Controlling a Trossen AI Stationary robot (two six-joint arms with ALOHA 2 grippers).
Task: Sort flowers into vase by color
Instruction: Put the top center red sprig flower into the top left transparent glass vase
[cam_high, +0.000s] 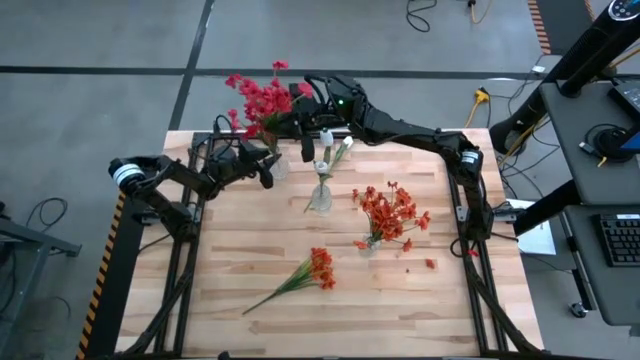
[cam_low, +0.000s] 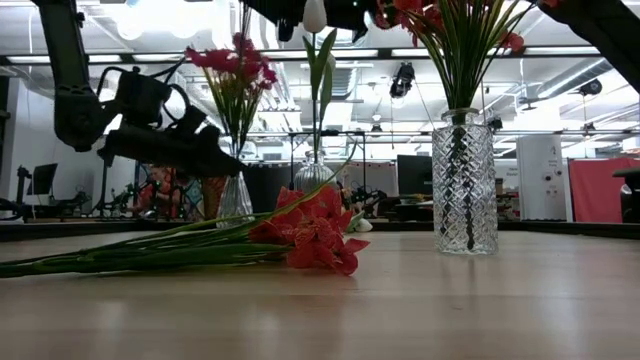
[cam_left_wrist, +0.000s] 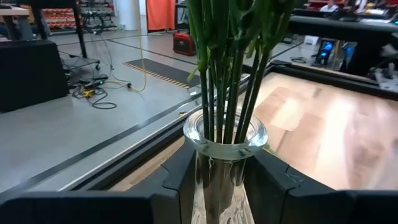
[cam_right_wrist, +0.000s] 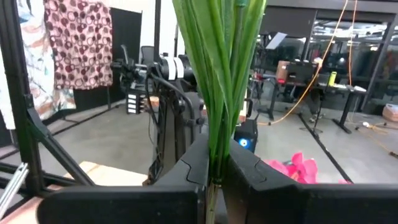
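Both arms busy at the counter's (cam_high: 400, 290) far edge, green stems going in

Left tool (cam_high: 266, 170) is bracing the crimson vase (cam_left_wrist: 225, 140) steady, fingers snug on the glass; right tool (cam_high: 322, 128) is pinching green stems above the same vase; only the wrist views are confirming both grips; orange flowers (cam_high: 318, 268) lying unsorted.

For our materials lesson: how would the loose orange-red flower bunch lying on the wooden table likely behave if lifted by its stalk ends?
The orange-red flower bunch would probably droop, since its thin green stalks are long. It likely feels light. Being loose, the stalks may splay apart.
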